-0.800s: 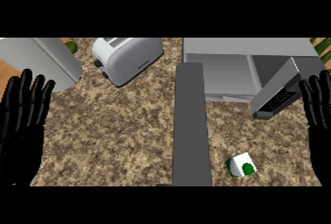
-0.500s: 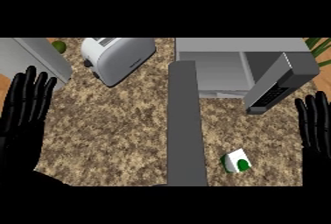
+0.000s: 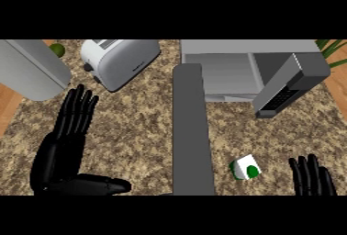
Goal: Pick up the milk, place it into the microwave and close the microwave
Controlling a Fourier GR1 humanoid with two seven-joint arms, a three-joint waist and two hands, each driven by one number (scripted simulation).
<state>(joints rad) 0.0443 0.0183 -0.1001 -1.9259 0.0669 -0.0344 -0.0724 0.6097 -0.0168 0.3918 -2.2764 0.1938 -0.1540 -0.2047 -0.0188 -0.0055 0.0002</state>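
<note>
On the speckled granite counter (image 3: 136, 128), the right hand (image 3: 311, 176), fingers spread, had dropped near the small white-and-green milk carton (image 3: 245, 167); left hand (image 3: 68, 142) open; grasp coming.

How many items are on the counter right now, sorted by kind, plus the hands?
Milk cartons: 1, the milk
Microwaves: 1, the microwave, door open
Toasters: 1, the toaster
Green round items: 1, a green object at the far left, too small to identify
Hands: 2, the left hand and the right hand, both open
Other appliances: 1, a grey appliance at the far left
Total: 7
</note>
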